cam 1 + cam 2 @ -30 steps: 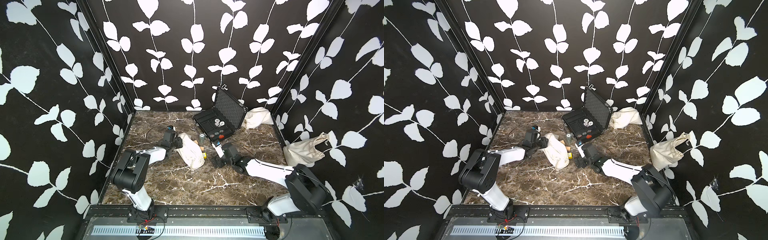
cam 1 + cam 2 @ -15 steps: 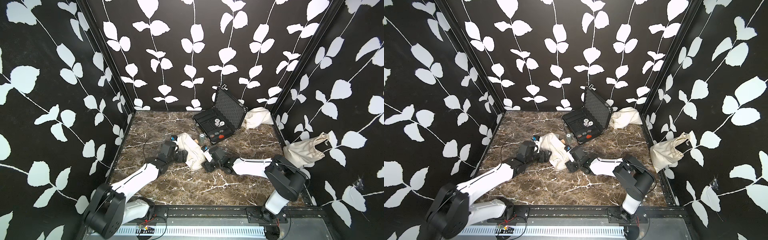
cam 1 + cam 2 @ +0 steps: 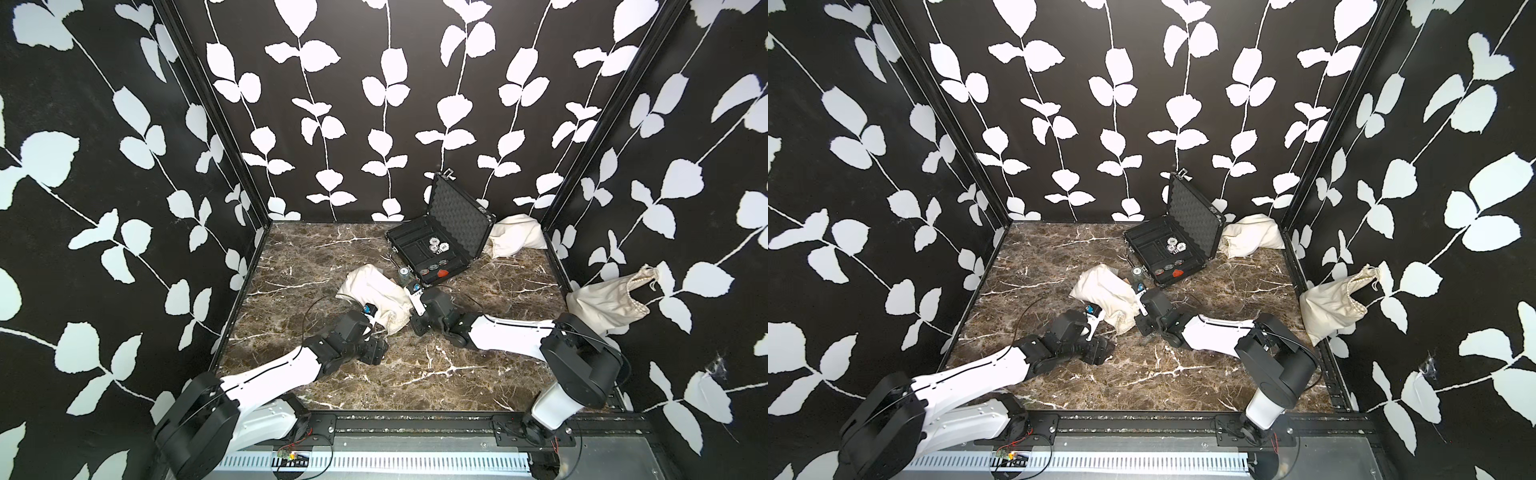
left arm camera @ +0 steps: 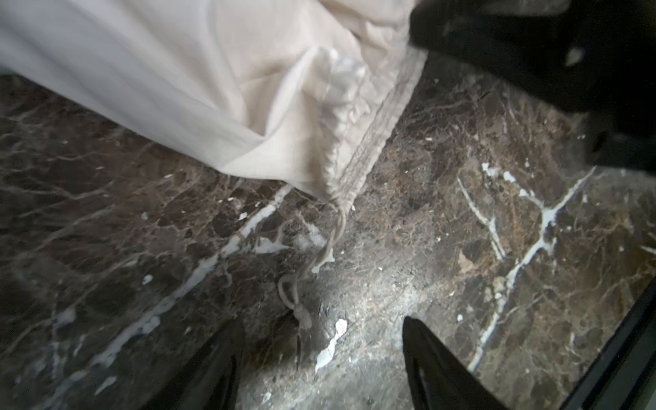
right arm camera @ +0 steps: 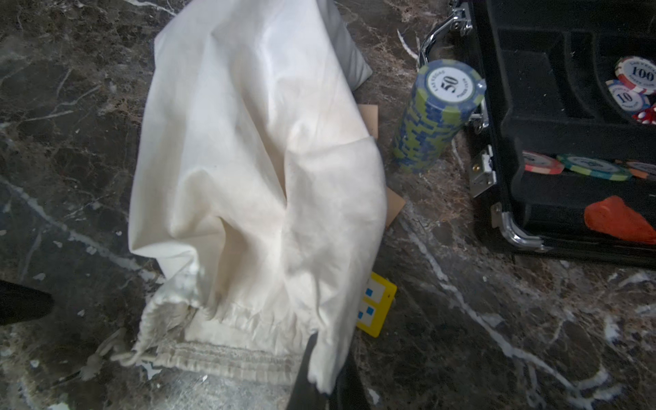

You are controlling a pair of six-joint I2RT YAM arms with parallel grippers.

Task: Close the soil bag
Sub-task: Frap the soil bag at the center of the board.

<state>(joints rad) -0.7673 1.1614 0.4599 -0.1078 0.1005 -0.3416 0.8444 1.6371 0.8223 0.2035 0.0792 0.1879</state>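
Lying on its side near the middle of the marbled bench, the soil bag shows in both top views as a cream cloth sack, its gathered mouth turned toward the front edge. The left gripper sits low at the mouth from the left side. The right gripper meets the same mouth from the right. Their fingers are too small here to read. Toward the far right corner an open black case holds poker chips. A second cloth bag lies in that corner behind it, and a third cloth bag leans at the right edge.

In the left wrist view the bag's ruffled hem rests on the bench. Its drawstring trails out from the hem's corner to a knot. The left gripper's two dark fingers stand well apart, open, with the knot just ahead of the gap between them and nothing held.

In the right wrist view the right gripper's fingers are closed together on a fold of the bag's edge beside the hem. A chip stack of blue and green stands upright between the bag and the case, and a yellow card pokes out from under the bag.
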